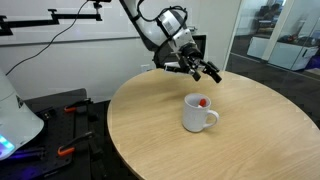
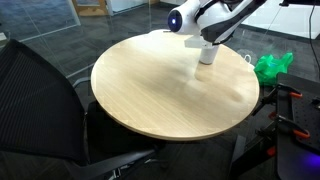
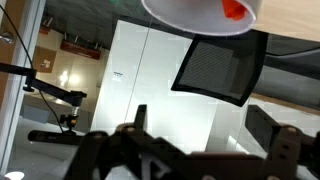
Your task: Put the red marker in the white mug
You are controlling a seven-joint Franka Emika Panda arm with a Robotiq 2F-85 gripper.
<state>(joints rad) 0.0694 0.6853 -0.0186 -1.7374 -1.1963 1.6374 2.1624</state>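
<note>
One red marker (image 1: 203, 101), tip up, inside white mug (image 1: 196, 118)

There's the arm (image 1: 160, 22): glossy white rounded shells, black joints, a blue-ringed round cap (image 2: 175, 18), and a black angular gripper (image 1: 205, 72).

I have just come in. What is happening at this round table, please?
A robot arm is working over the round wooden table. Its gripper hangs in the air behind the white mug, with its fingers apart and holding nothing. The red marker is already inside the mug, with its red end showing at the rim. The mug stands upright on the table, so the job looks done.
</note>
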